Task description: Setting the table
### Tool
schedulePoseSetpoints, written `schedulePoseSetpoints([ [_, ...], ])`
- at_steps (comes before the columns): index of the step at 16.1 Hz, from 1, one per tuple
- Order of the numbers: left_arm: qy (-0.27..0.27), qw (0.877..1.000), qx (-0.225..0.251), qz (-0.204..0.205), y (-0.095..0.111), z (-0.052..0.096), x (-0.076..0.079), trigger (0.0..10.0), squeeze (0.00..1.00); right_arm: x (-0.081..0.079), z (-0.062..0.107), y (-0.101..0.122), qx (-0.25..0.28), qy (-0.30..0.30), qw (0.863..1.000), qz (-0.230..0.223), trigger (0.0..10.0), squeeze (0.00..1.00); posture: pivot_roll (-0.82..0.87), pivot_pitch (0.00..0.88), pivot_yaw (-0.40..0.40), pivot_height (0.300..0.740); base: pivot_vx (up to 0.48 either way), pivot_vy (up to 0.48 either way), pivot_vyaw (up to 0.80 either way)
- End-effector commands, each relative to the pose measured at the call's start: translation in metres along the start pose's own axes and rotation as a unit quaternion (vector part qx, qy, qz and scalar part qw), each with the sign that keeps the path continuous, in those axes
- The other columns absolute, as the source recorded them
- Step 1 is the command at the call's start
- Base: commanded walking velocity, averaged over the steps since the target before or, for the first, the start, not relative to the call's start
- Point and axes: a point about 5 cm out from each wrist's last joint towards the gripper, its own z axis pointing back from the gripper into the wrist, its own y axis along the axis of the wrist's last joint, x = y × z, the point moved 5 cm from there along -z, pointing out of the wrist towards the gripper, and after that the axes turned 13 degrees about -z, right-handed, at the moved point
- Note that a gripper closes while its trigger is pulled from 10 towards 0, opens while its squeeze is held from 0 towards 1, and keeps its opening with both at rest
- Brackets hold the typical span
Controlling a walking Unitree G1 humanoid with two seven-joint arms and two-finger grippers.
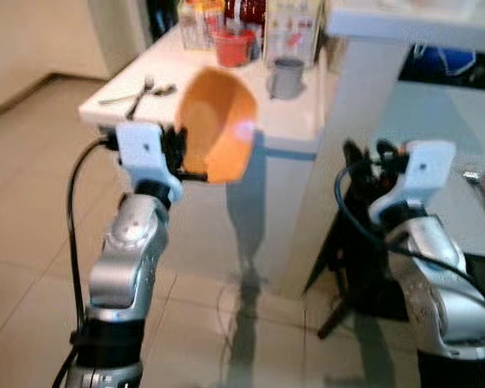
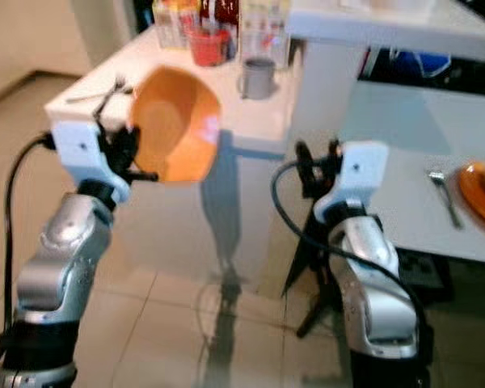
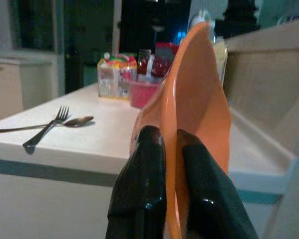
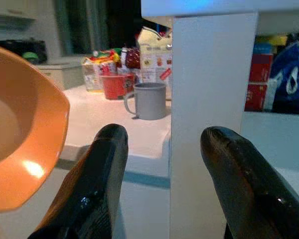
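My left fingers (image 3: 159, 189) are clamped on the rim of the orange bowl (image 1: 217, 125), held on edge short of the worktop (image 1: 299, 121) beyond them, my right fingers (image 4: 164, 189) apart and empty, so I judge the bowl still unplaced, the fork (image 1: 139, 95) and spoon (image 1: 137, 94) not yet laid

head pair: downward, forward | wrists: close, level | shared: white table (image 1: 226, 97)
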Motion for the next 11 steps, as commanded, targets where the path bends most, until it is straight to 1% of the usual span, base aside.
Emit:
schedulePoseSetpoints([
  [1,0.000,1.000,0.027,-0.001,0.013,-0.001,-0.001,10.0,0.00,0.000,0.000,0.001,0.005,-0.001,1.000,-0.008,10.0,0.00,-0.05,0.000,0.013,0.740,0.000,-0.480,0.00],
  [4,-0.009,1.000,0.029,-0.004,0.013,-0.001,0.006,10.0,0.00,0.006,0.001,0.001,0.006,-0.013,1.000,-0.011,10.0,0.00,-0.04,0.000,0.012,0.740,0.000,-0.480,0.00],
  [8,-0.004,1.000,0.030,0.002,0.013,-0.003,0.006,10.0,0.00,0.007,0.001,0.003,0.012,-0.018,1.000,-0.012,10.0,0.00,-0.05,0.000,0.012,0.740,0.000,-0.480,0.00],
  [11,-0.001,1.000,0.031,0.000,0.013,-0.004,0.005,10.0,0.00,0.011,0.000,0.003,0.012,-0.022,1.000,-0.006,10.0,0.00,-0.05,0.000,0.010,0.740,0.000,-0.480,0.00],
])
